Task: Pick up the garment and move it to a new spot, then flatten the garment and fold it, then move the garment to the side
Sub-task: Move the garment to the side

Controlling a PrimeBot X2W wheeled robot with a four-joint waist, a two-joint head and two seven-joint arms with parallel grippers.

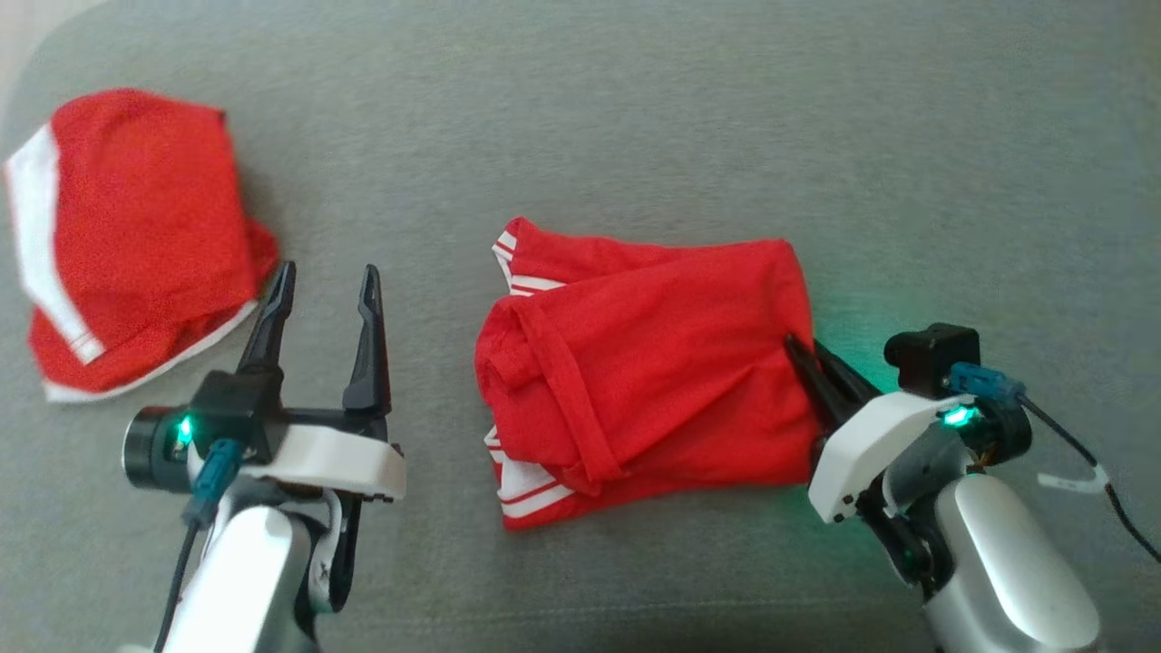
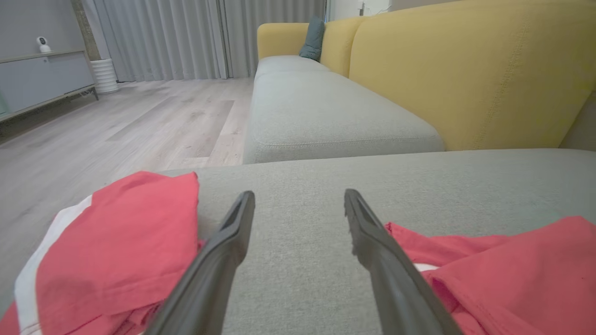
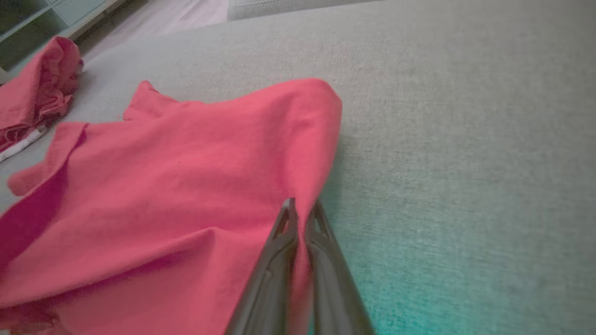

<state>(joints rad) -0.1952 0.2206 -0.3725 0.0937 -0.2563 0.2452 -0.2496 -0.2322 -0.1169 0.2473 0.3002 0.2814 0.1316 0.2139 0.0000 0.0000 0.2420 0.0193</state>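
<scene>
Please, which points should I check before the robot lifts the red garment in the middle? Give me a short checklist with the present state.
1. The right claw is shut on the middle garment, at its right edge: ok.
2. The left claw is open, holding nothing: ok.
3. The left claw is apart from the other garment: cannot tell.
4. The grip holds every layer: cannot tell.
5. Both garments lie apart on the cushion: ok.

The garment [image 1: 635, 363] lies mid-frame on the cushion [image 1: 635, 118], a second garment [image 1: 136, 236] upper left, the left gripper [image 1: 327, 272] between them, the right gripper [image 1: 802, 352] at its right edge.
</scene>
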